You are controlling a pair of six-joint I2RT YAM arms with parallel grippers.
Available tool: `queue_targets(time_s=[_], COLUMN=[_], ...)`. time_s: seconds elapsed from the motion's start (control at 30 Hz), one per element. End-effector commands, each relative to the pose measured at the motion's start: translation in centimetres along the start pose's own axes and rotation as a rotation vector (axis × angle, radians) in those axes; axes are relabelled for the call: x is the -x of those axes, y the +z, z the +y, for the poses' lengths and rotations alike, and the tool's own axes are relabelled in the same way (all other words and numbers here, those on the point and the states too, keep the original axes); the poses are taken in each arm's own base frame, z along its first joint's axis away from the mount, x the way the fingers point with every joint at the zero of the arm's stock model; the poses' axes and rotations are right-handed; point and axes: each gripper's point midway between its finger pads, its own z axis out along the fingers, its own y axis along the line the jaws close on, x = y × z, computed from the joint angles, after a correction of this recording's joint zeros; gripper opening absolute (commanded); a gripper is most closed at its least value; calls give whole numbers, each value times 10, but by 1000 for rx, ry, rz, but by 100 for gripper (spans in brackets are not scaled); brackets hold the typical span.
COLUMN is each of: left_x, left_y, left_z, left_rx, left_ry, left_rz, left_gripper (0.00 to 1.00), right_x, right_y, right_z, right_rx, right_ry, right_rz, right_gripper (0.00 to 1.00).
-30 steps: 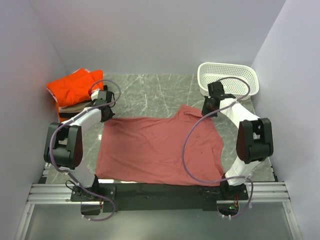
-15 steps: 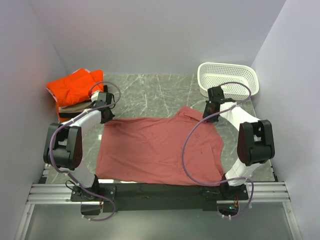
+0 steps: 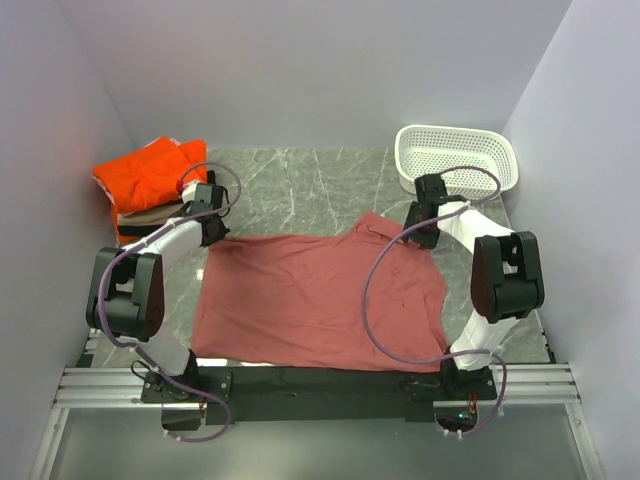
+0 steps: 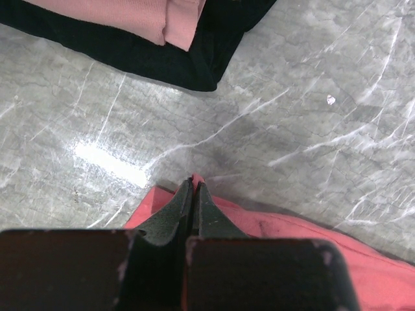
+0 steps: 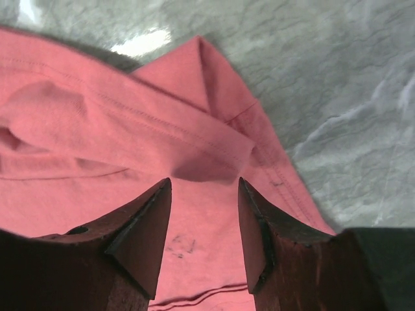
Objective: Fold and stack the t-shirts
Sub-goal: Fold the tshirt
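A dusty-red t-shirt point(image 3: 310, 295) lies spread flat across the near half of the table. My left gripper point(image 3: 213, 232) is shut on its far left corner, and in the left wrist view a tip of red cloth point(image 4: 192, 176) pokes out between the closed fingers point(image 4: 193, 184). My right gripper point(image 3: 420, 228) stands open just over the shirt's far right part, where a folded-over flap point(image 5: 194, 139) lies ahead of the spread jaws point(image 5: 204, 184). At the far left sit folded orange point(image 3: 140, 175), beige point(image 3: 150, 213) and black point(image 4: 194, 61) shirts in a stack.
A white perforated basket point(image 3: 457, 155) stands at the far right corner, close behind the right arm. Grey walls close in the table on three sides. A metal rail point(image 3: 300, 385) runs along the near edge by the arm bases.
My right gripper has opened and let go of the shirt's far right part, which now lies on the table. The left gripper has stayed shut on its corner.
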Motion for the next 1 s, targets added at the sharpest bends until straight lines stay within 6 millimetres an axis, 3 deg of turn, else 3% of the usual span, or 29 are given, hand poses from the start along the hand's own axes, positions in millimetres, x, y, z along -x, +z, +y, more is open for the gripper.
queue_targets(time_s=[0.0,0.33,0.53,0.73,0.97], left_x=[15,15,15,15,21], left_y=[-8,-7,-8,-8,-13], left_z=[-7,-7,-6,-6,0], left_rx=[-36,-27,-25,-23,-6], left_ry=[-24,-19,-22,-19,-41], left_rz=[-38,-38,-43,-39,-76], left_gripper=[1,0,1,1,1], right_x=[18,29,36,42,43], right_y=[3,14,14,13,-12], right_z=[-7,-6,-2,-3,-15], right_rx=[-20,10,18,7,-28], right_ry=[38,71,79,67,45], right_rz=[-39,-37,-52,-57,-99], right_gripper=[53,49,33,4,0])
